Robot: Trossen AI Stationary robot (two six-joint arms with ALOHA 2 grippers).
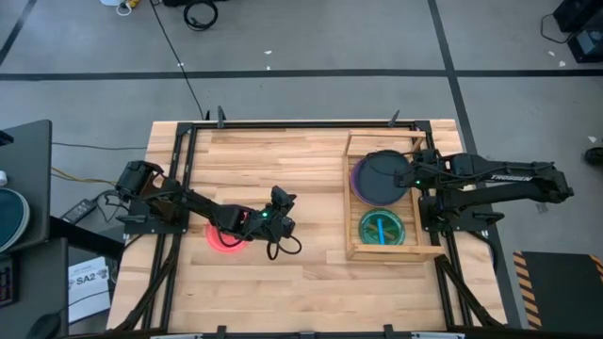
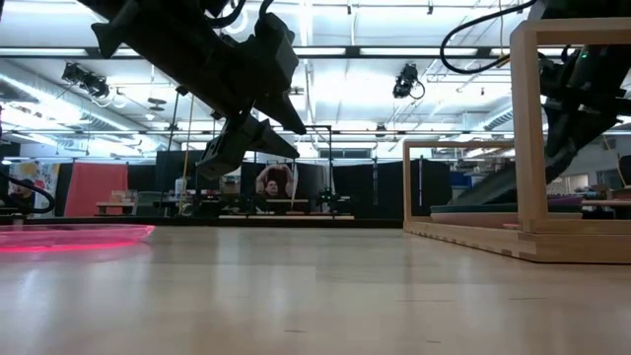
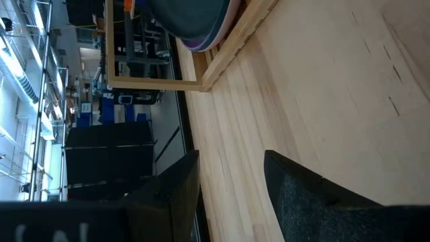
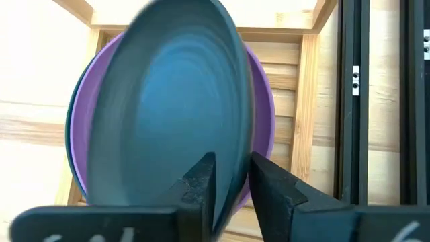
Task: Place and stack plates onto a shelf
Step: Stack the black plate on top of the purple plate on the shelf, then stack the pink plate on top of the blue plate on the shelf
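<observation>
Two fingers [image 4: 201, 185] astride teal plate [image 4: 161, 114] rim

Matt dark teal plate [image 4: 168, 101], translucent green plate [image 1: 382, 228], light-wood slatted shelf [image 1: 350, 202], smooth wooden tabletop [image 1: 301, 273]

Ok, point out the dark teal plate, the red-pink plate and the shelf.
dark teal plate [image 1: 380, 177]: high view, centre of its face.
red-pink plate [image 1: 219, 241]: high view, exposed rim beside the left arm.
shelf [image 1: 396, 255]: high view, its near wooden rail.
</observation>
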